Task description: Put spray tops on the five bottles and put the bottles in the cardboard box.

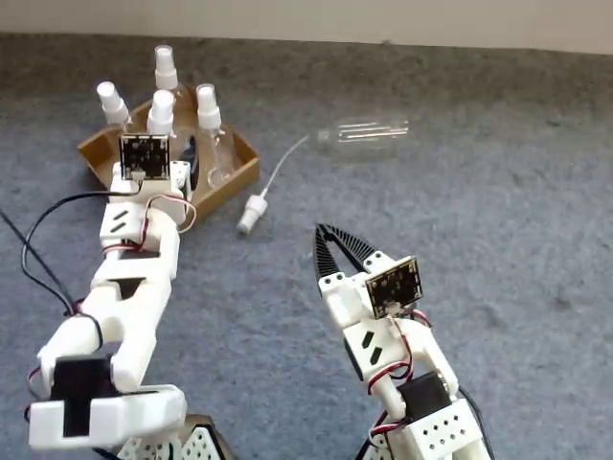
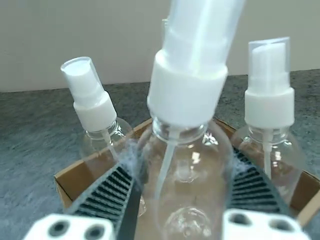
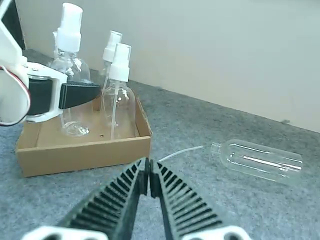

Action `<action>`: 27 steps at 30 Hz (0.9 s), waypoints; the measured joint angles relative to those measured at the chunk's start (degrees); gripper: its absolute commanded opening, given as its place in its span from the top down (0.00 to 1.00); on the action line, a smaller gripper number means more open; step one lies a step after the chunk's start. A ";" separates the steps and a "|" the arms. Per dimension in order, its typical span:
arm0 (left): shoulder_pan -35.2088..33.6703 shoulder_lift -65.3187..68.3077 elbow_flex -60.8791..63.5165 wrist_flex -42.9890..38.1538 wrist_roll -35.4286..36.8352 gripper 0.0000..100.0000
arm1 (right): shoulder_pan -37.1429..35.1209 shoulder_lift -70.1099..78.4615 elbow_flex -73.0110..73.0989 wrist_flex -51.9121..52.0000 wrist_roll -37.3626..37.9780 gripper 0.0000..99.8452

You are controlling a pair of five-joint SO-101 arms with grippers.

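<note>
The cardboard box [image 1: 235, 177] sits at the back left with three capped bottles standing in it [image 1: 110, 101] [image 1: 166, 67] [image 1: 211, 125]. My left gripper [image 2: 182, 190] is over the box, shut on a fourth capped bottle [image 2: 185, 150] [image 1: 161, 110], which stands upright between the ribbed fingers [image 2: 107, 192]. A clear bottle without a top [image 1: 369, 137] [image 3: 260, 160] lies on its side on the carpet at the back centre. A loose spray top [image 1: 251, 213] with its thin tube lies between that bottle and the box. My right gripper [image 1: 335, 254] [image 3: 149, 172] is shut and empty, near the loose top.
Grey carpet [image 1: 479, 240] covers the table, with open room to the right and front. A pale wall [image 3: 225, 60] runs behind. A black cable [image 1: 38, 254] trails beside the left arm.
</note>
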 measured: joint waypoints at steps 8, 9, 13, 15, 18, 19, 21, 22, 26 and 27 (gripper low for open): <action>-1.76 6.95 -5.45 0.00 0.00 0.91 | 0.00 0.00 0.00 0.00 0.00 1.00; -2.20 7.91 -6.07 0.00 0.00 0.91 | 0.00 0.00 0.00 0.00 0.00 1.00; -2.64 10.99 -7.74 0.00 0.00 0.91 | 0.00 0.00 0.00 0.00 0.00 1.00; -2.55 12.04 -8.09 -1.41 0.00 0.91 | 0.00 0.00 0.00 0.00 0.00 1.00; -2.55 14.15 -8.09 -6.86 0.00 0.91 | 0.00 0.00 0.00 0.00 0.00 1.00; -2.55 15.21 -8.09 -8.26 0.00 0.91 | 0.00 0.00 0.00 0.00 0.00 1.00; -2.64 17.49 -8.09 -10.37 0.00 0.91 | 0.00 0.00 0.00 0.00 0.00 1.00; -2.64 18.64 -8.09 -11.16 0.00 0.91 | 0.00 0.00 0.00 0.00 0.00 1.00; -2.64 22.24 -10.29 -12.84 0.00 0.91 | 0.00 0.00 0.00 0.00 0.00 1.00; -2.64 22.86 -10.64 -12.92 0.00 0.91 | 0.00 0.00 0.00 0.00 0.00 1.00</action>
